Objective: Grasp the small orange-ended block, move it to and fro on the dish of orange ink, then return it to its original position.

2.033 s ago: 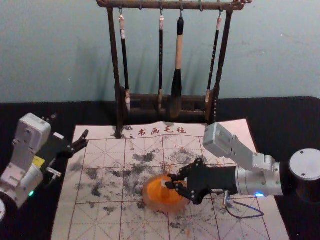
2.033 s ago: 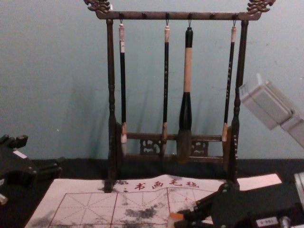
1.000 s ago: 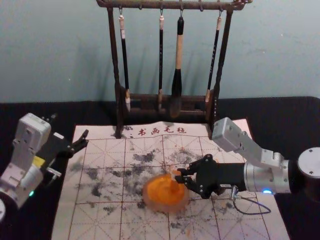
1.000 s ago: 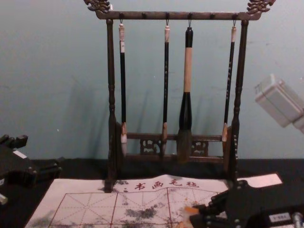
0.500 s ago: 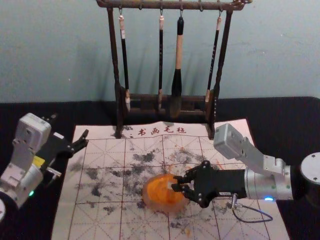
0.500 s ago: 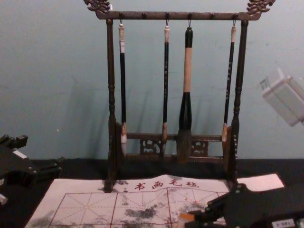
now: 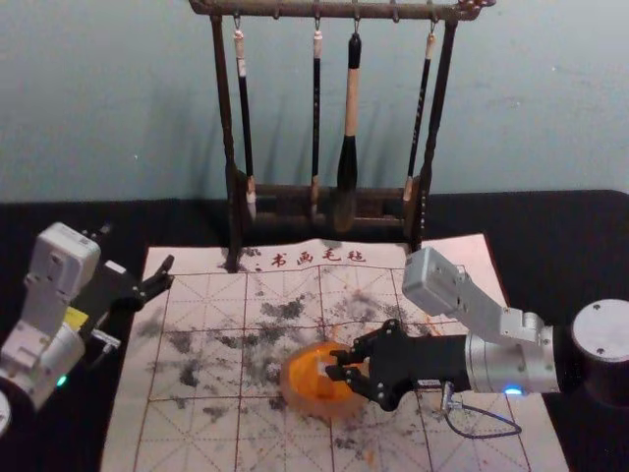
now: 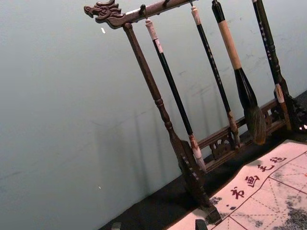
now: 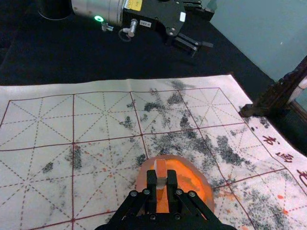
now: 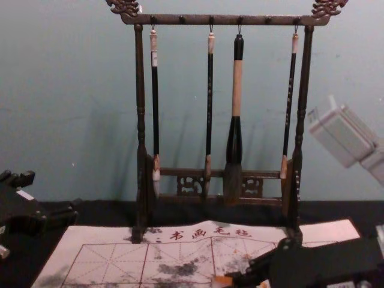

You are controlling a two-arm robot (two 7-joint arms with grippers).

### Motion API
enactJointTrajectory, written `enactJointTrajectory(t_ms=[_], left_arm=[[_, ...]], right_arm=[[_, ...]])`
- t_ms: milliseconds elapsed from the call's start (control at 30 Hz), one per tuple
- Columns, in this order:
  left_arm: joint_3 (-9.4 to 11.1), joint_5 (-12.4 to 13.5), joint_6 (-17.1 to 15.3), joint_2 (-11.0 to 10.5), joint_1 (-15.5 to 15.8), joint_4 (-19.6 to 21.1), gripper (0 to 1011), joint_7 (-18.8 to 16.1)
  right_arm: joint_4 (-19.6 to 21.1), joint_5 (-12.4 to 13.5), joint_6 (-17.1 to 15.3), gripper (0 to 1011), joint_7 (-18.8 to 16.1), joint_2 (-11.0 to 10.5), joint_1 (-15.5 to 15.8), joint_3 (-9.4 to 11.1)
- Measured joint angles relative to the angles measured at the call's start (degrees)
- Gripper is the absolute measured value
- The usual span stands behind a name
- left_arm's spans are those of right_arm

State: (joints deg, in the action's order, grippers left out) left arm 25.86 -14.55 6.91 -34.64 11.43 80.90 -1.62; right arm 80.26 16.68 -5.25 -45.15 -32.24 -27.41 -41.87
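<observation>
A: Where's the block?

B: Over the ink dish, pinched in the right hand, orange end up, long axis roughly upright.

A: And the arm?

B: Reaches in from the dish's right. Mid-rub, I'd judge; the next stroke should run sideways, short of the dish's rim.

A: Room around it?

B: Gridded paper on all sides; brush rack well beyond the dish. Left hand idles far left, fingers spread.
</observation>
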Motion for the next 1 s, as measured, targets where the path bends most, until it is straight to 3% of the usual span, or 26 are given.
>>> enactJointTrajectory(t_ms=[500,1000], left_arm=[[0.0,0.0,0.0,0.0,0.0,0.0,1001,0.0],[0.0,0.0,0.0,0.0,0.0,0.0,1001,0.0]], right_arm=[[-3.37,-0.72,0.19,93,1.12,2.1,-1.7,0.05],[-3.25,-0.78,-0.13,94,1.79,1.22,-1.19,1.47]])
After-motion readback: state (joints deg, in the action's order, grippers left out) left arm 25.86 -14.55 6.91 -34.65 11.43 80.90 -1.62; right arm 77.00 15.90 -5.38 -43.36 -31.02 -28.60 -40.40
